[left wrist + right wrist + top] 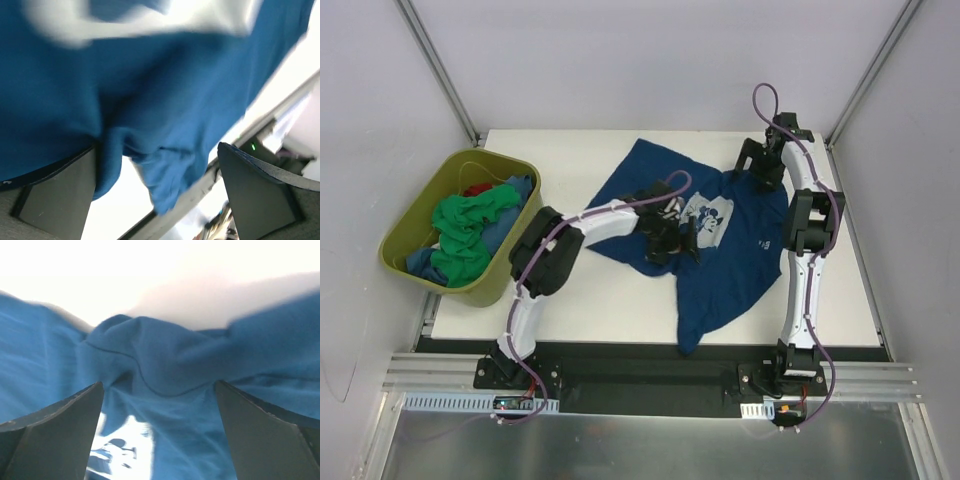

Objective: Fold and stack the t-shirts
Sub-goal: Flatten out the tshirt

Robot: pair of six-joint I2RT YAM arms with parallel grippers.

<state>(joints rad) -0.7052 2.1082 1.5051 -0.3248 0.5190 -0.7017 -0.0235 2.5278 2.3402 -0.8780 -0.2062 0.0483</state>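
T-shirts in a crumpled heap, bright green (pixel 465 235), blue (pixel 515 190) and red (pixel 478 188), are seen in the olive-green plastic tub (pixel 425 200) at the left of the top view, just off the white table's (pixel 600 300) left edge.

From bottom left, the L arm is stretched to frame ctr. The left gripper (pixel 672 238) is lowered onto the dark navy blue t-shirt (pixel 740 260) beside its pale Mickey Mouse print (pixel 710 215). In the L wrist view its claw (pixel 156 150) is spread wide. A hanging fold of the navy cloth (pixel 150 90) is seen btwn the dark fingers (pixel 55 200), not pinched.

The navy shirt is spread unevenly over table ctr to upper right, w/ one end trailing toward the bottom edge.

At upper right the right gripper (pixel 760 165) is set at the shirt's far edge. In the R wrist view its claw (pixel 157 385) is likewise wide apart, w/ a bunched seamed ridge of navy cloth (pixel 165 365) btwn the fingers (pixel 260 435), nothing clamped.
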